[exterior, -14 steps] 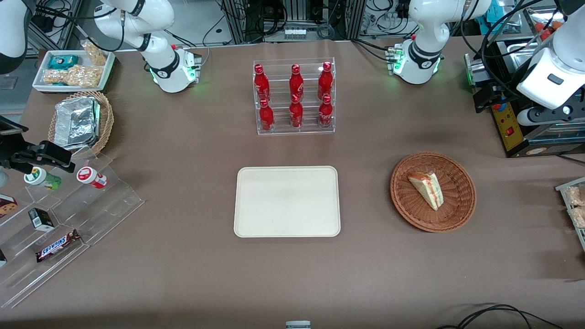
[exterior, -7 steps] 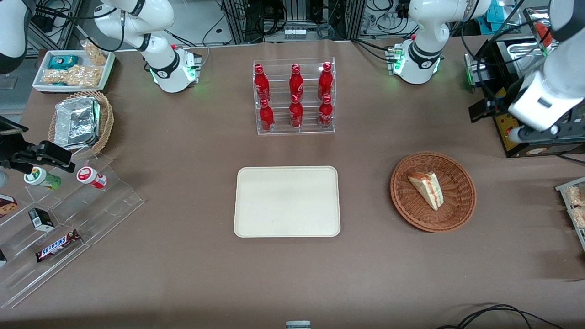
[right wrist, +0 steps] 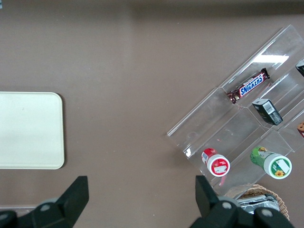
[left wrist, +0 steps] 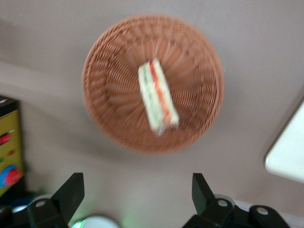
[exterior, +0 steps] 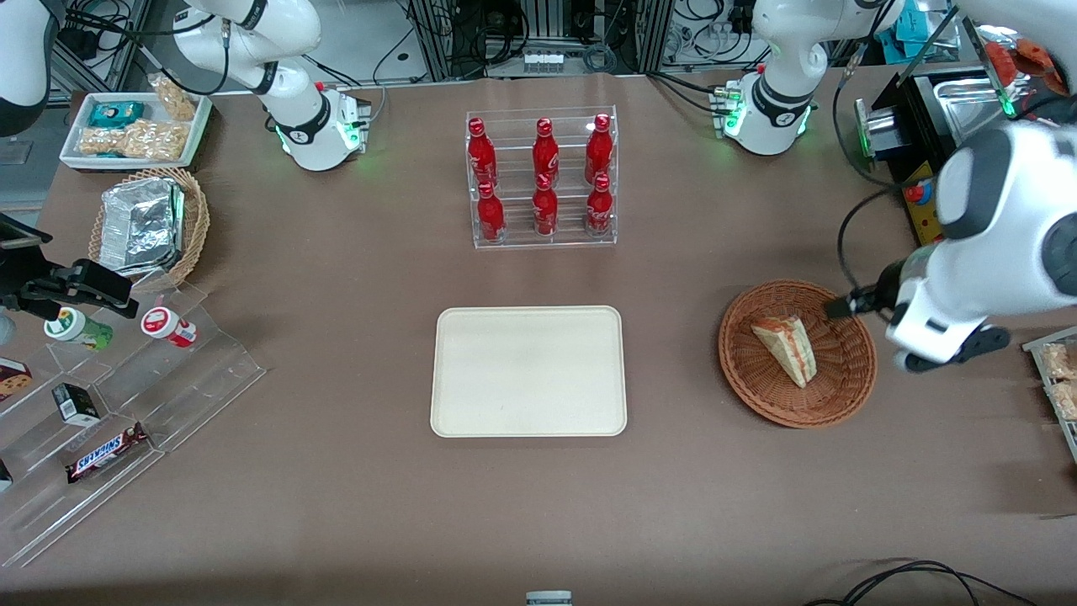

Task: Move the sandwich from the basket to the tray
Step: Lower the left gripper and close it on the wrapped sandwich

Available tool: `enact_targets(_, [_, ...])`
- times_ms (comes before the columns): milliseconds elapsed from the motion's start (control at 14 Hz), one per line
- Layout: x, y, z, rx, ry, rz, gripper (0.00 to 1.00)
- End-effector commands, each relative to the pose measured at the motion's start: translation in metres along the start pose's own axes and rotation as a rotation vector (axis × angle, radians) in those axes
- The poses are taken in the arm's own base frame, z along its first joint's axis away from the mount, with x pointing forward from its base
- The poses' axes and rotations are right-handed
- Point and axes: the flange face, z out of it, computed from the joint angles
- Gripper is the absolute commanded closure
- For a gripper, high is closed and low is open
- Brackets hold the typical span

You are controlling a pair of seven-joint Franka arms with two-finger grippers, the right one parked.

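Observation:
The sandwich (exterior: 787, 347), a pale wedge with red and green filling, lies in the reddish-brown wicker basket (exterior: 844, 389) toward the working arm's end of the table. The wrist view looks down on the sandwich (left wrist: 158, 97) and the basket (left wrist: 109, 95). My gripper (left wrist: 135, 190) is open, well above the table, with nothing between its black fingers (left wrist: 71, 192). It hangs just off the basket's rim. In the front view the arm's white wrist (exterior: 942, 324) hovers beside the basket. The cream tray (exterior: 528, 370) lies flat mid-table, and one corner of the tray (left wrist: 289, 156) shows in the wrist view.
A clear rack of red bottles (exterior: 543, 177) stands farther from the front camera than the tray. A black control box (exterior: 934, 227) sits near the basket. Toward the parked arm's end are a stepped acrylic snack stand (exterior: 126, 396), a tan foil basket (exterior: 147, 223) and a white snack tray (exterior: 135, 126).
The working arm has swung down from above the black box to just beside the basket, nearer the front camera. The sandwich, basket and tray have not moved.

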Motion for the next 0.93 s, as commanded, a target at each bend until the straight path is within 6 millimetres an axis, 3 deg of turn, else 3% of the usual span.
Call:
enact_targets(0, [0.005,0.008,0.040,-0.034,0.045,-0.105,0.00])
enact_targets(286, [0.026,0.015,0.098,-0.050,0.025,-0.264,0.00])
enact_targets(429, [0.028,0.008,0.120,-0.031,-0.006,-0.277,0.00])
enact_targets(500, [0.032,0.000,0.125,-0.039,-0.002,-0.291,0.00])
enact_targets(857, [0.034,0.004,0.160,-0.079,0.030,-0.300,0.00])
